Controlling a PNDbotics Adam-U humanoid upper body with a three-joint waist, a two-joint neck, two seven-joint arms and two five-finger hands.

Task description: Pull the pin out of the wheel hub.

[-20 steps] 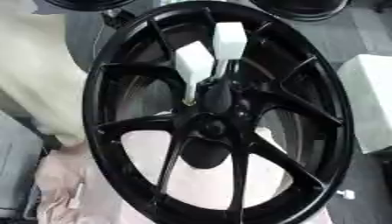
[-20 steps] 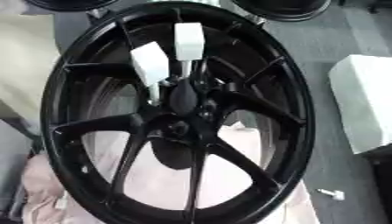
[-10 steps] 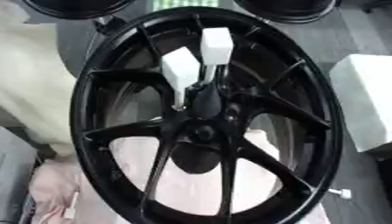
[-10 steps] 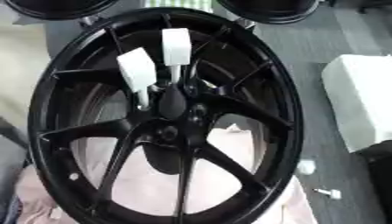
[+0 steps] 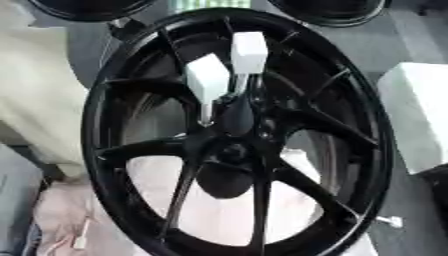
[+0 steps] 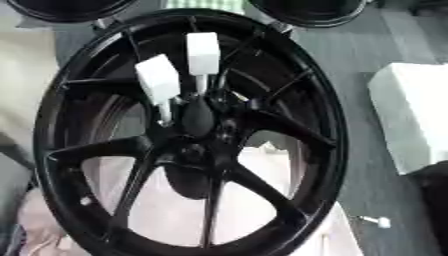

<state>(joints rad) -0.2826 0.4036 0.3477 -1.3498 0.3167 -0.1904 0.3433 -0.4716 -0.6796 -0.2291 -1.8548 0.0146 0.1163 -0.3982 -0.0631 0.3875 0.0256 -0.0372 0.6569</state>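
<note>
A large black spoked wheel hub (image 5: 131, 150) fills both views, lying tilted on a pink cloth. Two pins with white block-shaped heads stick out of it just above the centre. The left pin (image 5: 207, 79) slants toward the upper left, and its thin metal shaft reaches down to the hub centre (image 5: 229, 150). Beside it, the right pin (image 5: 249, 52) stands higher. Neither of my hands shows in either view, and nothing touches the pins.
A white box (image 5: 420, 115) stands on the grey floor at the right. A small white pin (image 5: 389, 220) lies on the floor at the lower right. Two more black wheels (image 5: 87, 7) (image 5: 332, 12) sit at the top edge. Cream cloth (image 5: 35, 90) lies at the left.
The whole picture has shifted a little, so the camera moved. Both pins stand in the hub as before, and nothing has touched them.
</note>
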